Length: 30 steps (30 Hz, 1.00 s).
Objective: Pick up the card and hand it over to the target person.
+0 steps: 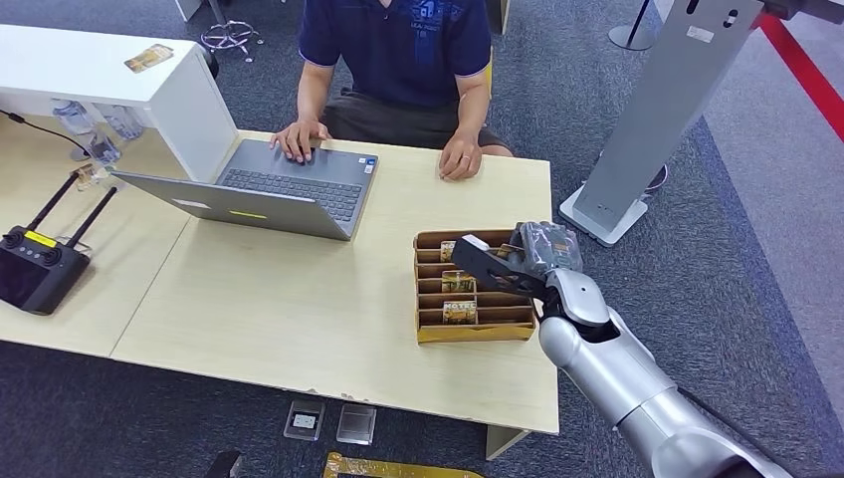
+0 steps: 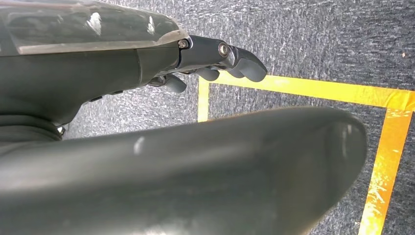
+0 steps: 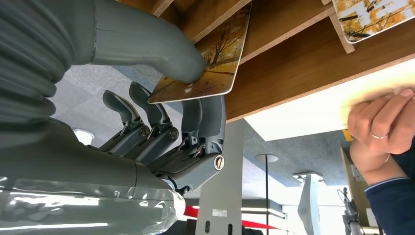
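A wooden card rack (image 1: 473, 329) stands on the table's right part with cards in several slots. My right hand (image 1: 513, 257) hovers over the rack's far right end. In the right wrist view its thumb (image 3: 161, 49) and fingers (image 3: 208, 117) pinch a card (image 3: 205, 61) with an autumn-tree picture, still partly inside a rack slot (image 3: 274, 29). Another card (image 3: 374, 17) sits in a neighbouring slot. The person (image 1: 398, 60) sits across the table, both hands resting near the laptop. My left hand (image 2: 215, 61) hangs over the floor with its fingers stretched out and nothing in them.
An open grey laptop (image 1: 269, 189) lies in front of the person. A black controller with antennas (image 1: 40, 264) sits at the table's left. A white cabinet (image 1: 109, 85) stands at the back left, a grey stand (image 1: 647, 129) to the right. Yellow floor tape (image 2: 303, 90) lies below.
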Each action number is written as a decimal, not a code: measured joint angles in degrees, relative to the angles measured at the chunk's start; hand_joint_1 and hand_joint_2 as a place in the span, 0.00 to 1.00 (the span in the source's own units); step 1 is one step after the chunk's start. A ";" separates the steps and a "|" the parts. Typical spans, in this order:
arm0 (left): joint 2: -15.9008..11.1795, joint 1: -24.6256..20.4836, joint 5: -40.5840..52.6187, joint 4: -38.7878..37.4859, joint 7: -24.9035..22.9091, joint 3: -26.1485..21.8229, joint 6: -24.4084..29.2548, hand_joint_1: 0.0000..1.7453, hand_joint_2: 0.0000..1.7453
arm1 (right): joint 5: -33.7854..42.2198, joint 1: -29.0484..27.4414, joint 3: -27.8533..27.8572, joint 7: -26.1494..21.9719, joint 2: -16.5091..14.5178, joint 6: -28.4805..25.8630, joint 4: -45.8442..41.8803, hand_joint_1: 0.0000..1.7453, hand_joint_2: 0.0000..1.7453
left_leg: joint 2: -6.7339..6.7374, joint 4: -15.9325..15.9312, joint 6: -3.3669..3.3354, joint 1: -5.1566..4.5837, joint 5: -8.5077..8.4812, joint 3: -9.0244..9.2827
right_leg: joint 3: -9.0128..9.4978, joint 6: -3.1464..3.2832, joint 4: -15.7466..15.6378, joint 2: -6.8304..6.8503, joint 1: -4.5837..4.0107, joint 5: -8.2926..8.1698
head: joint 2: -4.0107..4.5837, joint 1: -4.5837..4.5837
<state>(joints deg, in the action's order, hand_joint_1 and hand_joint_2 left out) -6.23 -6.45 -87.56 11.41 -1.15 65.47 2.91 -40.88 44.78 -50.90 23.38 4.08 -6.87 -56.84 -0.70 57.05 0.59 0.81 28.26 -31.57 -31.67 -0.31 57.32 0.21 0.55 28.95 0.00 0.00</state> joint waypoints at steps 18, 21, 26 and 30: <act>0.24 0.16 -1.22 0.06 0.76 -1.60 0.95 0.00 0.00 | 0.53 -0.83 2.16 1.92 6.02 -0.23 -27.62 0.92 1.00 | -0.08 0.12 -0.01 0.00 0.03 -0.14 | -0.12 -0.02 0.10 0.06 0.01 0.04 | 0.00 0.00; 0.25 0.13 -1.11 0.03 1.22 -1.51 0.85 0.00 0.00 | 1.01 -0.44 1.68 1.07 5.03 -0.84 -25.23 0.92 1.00 | -0.04 0.11 0.00 0.00 0.04 -0.12 | -0.13 -0.02 0.10 0.02 0.00 0.04 | 0.00 0.00; 0.20 0.04 -0.73 -0.11 1.41 -0.95 0.75 0.00 0.00 | 1.92 1.97 0.14 -2.67 -0.03 -3.30 -10.58 0.92 1.00 | 0.06 0.02 0.02 0.00 0.00 -0.01 | -0.06 0.00 0.03 -0.08 0.01 -0.02 | 0.00 0.00; 0.20 -0.01 -0.78 -0.24 1.13 -0.76 0.87 0.00 0.00 | 1.64 5.27 -0.88 -6.57 -5.51 -6.34 3.02 0.92 1.00 | 0.23 -0.01 0.02 -0.01 -0.01 0.02 | -0.07 0.01 0.03 -0.26 0.01 -0.08 | 0.00 0.00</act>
<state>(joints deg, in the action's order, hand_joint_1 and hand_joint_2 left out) -6.03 -6.45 -88.34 11.17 -0.02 64.70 3.77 -39.24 50.05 -51.78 16.82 -1.44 -13.20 -53.82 -0.47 57.04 0.62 0.80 28.26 -31.54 -31.74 -0.30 57.35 -0.05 0.56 28.87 0.00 0.00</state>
